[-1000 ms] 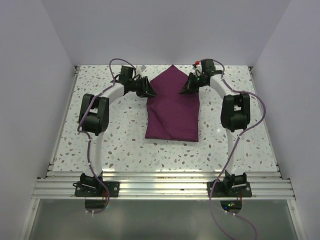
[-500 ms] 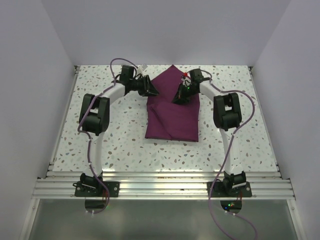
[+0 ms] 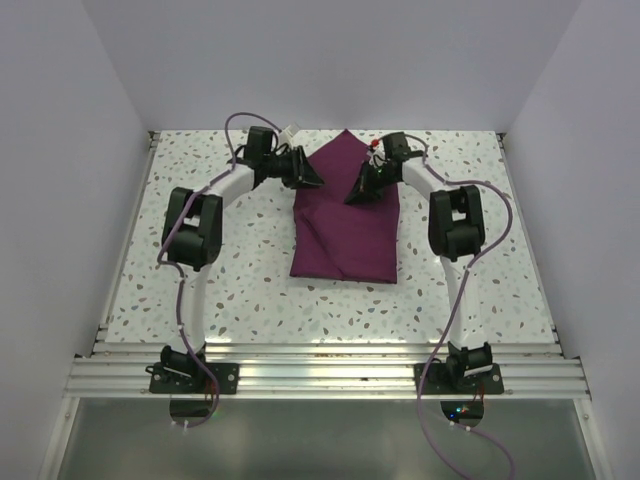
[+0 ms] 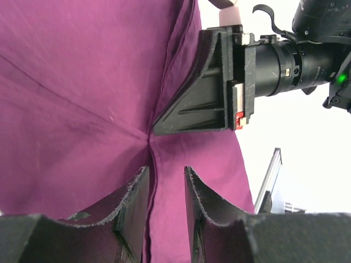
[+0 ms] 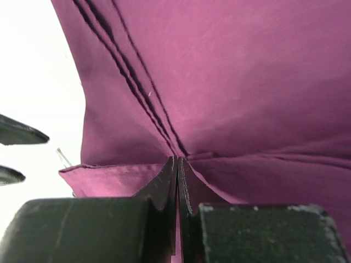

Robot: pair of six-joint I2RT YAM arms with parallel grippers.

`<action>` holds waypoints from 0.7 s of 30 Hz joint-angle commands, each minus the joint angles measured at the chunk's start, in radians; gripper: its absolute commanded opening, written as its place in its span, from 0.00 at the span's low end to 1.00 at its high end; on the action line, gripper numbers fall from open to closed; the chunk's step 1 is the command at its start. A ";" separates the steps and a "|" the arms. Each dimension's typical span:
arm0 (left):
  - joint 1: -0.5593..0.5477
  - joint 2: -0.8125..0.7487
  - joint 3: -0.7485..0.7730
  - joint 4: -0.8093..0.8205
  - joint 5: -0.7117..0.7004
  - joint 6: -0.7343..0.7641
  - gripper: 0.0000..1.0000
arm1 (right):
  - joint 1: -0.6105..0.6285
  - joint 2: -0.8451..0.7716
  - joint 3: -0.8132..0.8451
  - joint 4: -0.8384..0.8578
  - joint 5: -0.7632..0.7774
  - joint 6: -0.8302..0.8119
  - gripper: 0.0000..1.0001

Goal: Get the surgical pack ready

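The right fingers (image 5: pixel 173 178) are shut and empty, their tips on or just over the surgical pack (image 3: pixel 345 225). Pleats in the maroon fabric run straight into the closed tips, and the cloth fans out from that spot. Judging by this, the closed fingers are probably there to smooth the pack's fold, not to grip it. The left wrist view agrees: the right fingers' tips sit on or just over the cloth exactly where several creases meet.

The left fingers (image 4: pixel 137 192) are parted by a narrow gap and hold nothing. A crease of the pack runs toward that gap just beyond the tips. Whether the tips touch the fabric cannot be told. They are probably lined up on that fold so they can close on it.

From above, the left fingers hover at the pack's far left edge, and the right fingers are over its middle, well short of the pointed corner. The pack itself is a folded, roughly rectangular bundle. It lies flat on the speckled tabletop (image 3: pixel 250 290), its pointed corner aimed away from the arm bases and its near edge straight and untouched.
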 commanded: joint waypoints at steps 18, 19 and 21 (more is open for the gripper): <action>0.052 0.169 0.050 0.046 -0.005 -0.044 0.33 | -0.206 -0.139 -0.301 0.177 -0.018 -0.003 0.00; 0.053 0.172 0.054 0.044 -0.002 -0.044 0.33 | -0.206 -0.130 -0.298 0.183 -0.021 0.002 0.00; 0.058 0.166 0.060 0.066 0.002 -0.043 0.33 | -0.208 -0.133 -0.281 0.206 -0.031 0.018 0.00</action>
